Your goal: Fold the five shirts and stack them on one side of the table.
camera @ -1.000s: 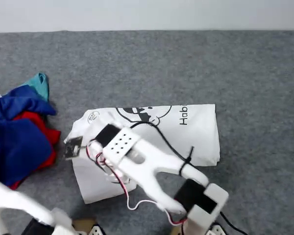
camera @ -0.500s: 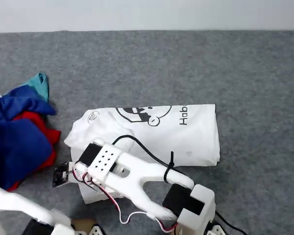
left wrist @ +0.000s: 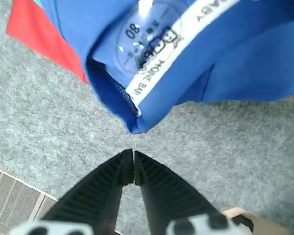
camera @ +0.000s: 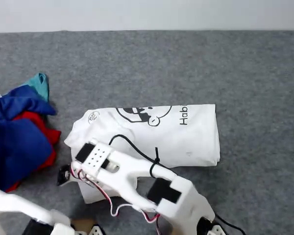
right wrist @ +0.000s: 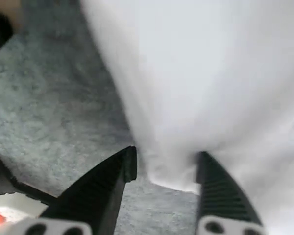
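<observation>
White cotton, the white shirt (camera: 186,137) is lying flat as a rough rectangle near the middle of the table (camera: 245,68), with its dark printed drawing facing up and its collar label pointing toward the left side. The right gripper (camera: 63,175) is sitting at the shirt's near left corner, low over the grey surface. In the right wrist view the right gripper (right wrist: 166,171) is showing its dark ribbed fingers (right wrist: 120,171) standing apart, and an edge of the white shirt (right wrist: 210,73) is hanging down between them without being pinched. The right arm (camera: 137,176) is stretching across the shirt's near edge, with its black cable and red and white wires looping over the cloth.

Well apart at the table's left edge, a loose pile is resting: a blue shirt (camera: 17,142) on top, a red shirt (camera: 48,133) showing beneath it, and a teal shirt (camera: 39,83) peeking out at the far end. The left gripper (left wrist: 133,169) is hovering over bare grey surface just beside the collar of the blue shirt (left wrist: 196,54), its two black fingers pressed together on nothing. The red shirt (left wrist: 39,34) is lying under the blue one there. The left arm (camera: 14,205) is crossing the near left corner of the high view.
</observation>
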`<action>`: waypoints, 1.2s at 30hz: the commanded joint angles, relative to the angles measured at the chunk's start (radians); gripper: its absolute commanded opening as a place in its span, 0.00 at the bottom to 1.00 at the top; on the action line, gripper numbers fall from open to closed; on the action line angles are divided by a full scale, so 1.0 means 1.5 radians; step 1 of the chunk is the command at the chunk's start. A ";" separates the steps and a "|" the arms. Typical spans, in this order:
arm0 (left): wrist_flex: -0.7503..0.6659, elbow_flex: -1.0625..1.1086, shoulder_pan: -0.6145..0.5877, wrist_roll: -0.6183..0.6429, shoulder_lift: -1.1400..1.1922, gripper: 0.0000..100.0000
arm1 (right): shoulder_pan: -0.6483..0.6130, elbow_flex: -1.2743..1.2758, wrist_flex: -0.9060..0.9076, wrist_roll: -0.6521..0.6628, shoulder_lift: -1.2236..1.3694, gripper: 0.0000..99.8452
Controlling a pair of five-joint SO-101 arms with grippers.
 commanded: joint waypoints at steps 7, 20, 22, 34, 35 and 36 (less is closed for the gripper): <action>-0.011 -0.003 -0.004 -0.006 -0.020 0.01 | 0.015 -0.140 0.083 0.006 0.053 0.01; -0.027 -0.002 -0.003 -0.007 -0.020 0.01 | 0.122 -0.297 0.103 0.002 0.048 0.01; -0.027 -0.002 -0.002 -0.007 -0.019 0.01 | 0.144 -0.327 0.103 0.001 0.049 0.01; -0.041 -0.002 0.001 -0.007 -0.017 0.01 | 0.255 -0.382 0.067 -0.040 0.090 0.01; -0.041 -0.002 0.001 -0.007 -0.017 0.01 | 0.263 -0.382 0.069 -0.040 0.099 0.02; -0.041 -0.002 0.001 -0.007 -0.017 0.01 | 0.272 -0.382 0.070 -0.040 0.107 0.02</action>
